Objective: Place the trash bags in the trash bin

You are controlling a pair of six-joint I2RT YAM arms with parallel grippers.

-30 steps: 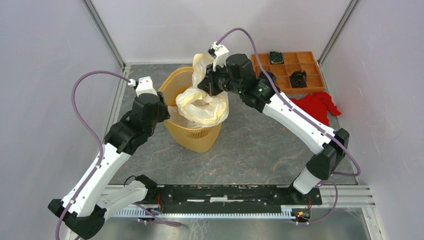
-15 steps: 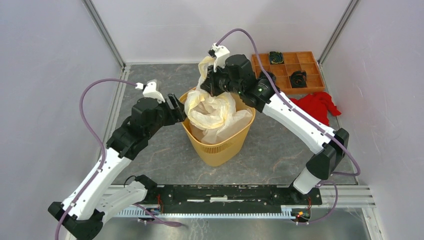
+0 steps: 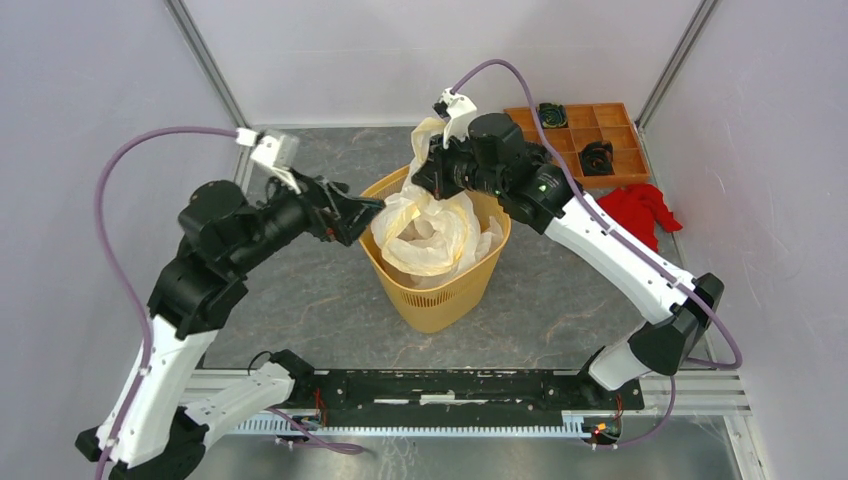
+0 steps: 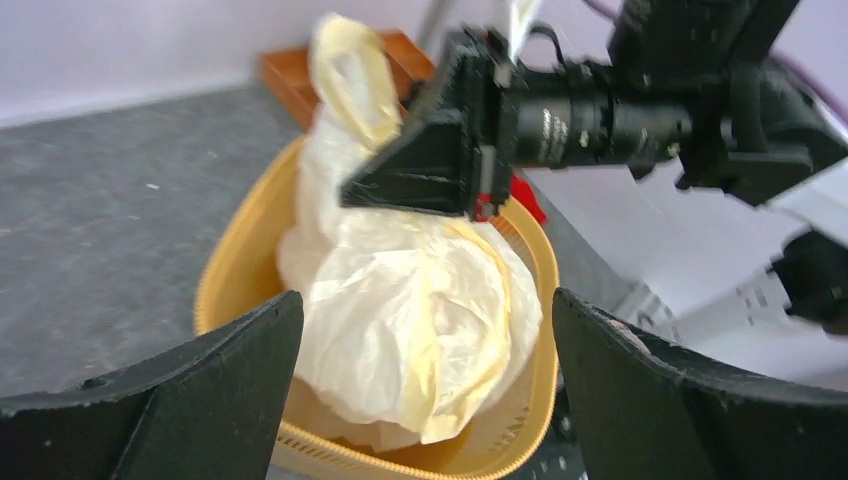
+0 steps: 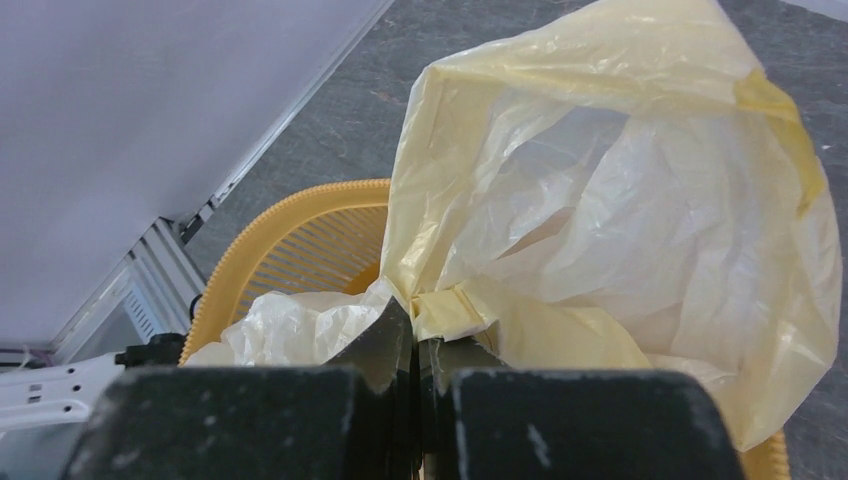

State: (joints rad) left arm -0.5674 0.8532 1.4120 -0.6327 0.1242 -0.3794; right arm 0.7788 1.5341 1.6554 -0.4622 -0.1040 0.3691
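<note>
Top external view: one cream trash bag sits mostly inside one orange trash bin; right gripper pinches it, left gripper gapes wide, empty.

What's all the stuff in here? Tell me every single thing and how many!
trash bag: one, cream-white with a yellow tint, mostly inside the trash bin, top end held up above it
trash bin: one, orange-yellow, middle of the table
compartment tray: one, orange, far right corner
black parts: two, black, in separate tray compartments
cloth: one, red, crumpled just in front of the tray
table: one, dark grey, under everything
cables: two, purple, looping over the arms
left gripper: one, black, open, beside the bin's left rim
right gripper: one, black, shut on the trash bag, above the bin
</note>
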